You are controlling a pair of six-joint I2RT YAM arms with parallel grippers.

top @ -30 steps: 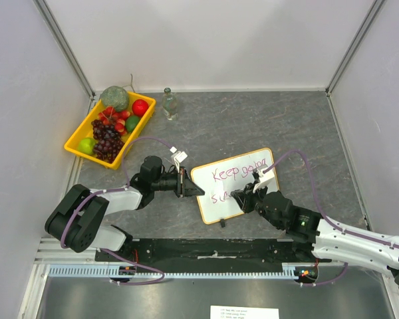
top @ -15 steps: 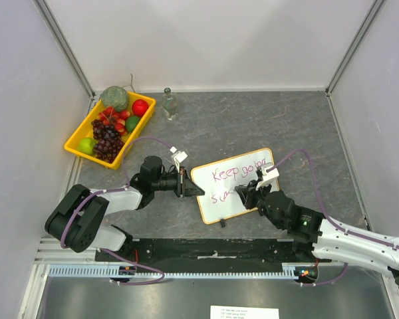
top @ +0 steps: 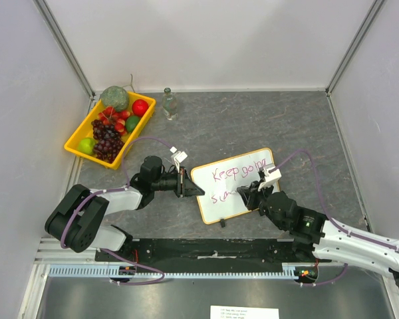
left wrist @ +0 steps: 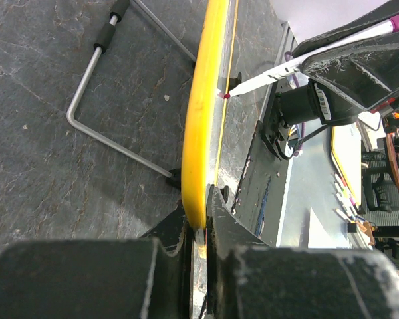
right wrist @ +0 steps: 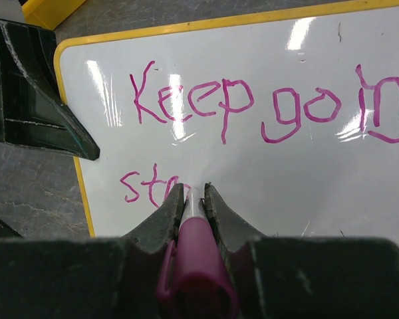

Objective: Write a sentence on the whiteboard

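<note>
Left jaws are pressed together on the yellow frame of the whiteboard [top: 217, 209], at its left edge near the middle of the tabletop [top: 253, 119]. Right jaws pinch a pink marker [right wrist: 198, 262] whose tip touches the board on the second line of writing.

Compared with a second ago, the right arm has crept a little to the right along that line and more letters have appeared. The board and left arm have not shifted.

From above I can clearly read only the first line of the writing. The right wrist view shows "Keep going" with "str" below. Only the left wrist view shows the board [left wrist: 201, 119] edge-on, a wire stand [left wrist: 107, 36] behind it, and the marker tip [left wrist: 259, 81] meeting its face.
</note>
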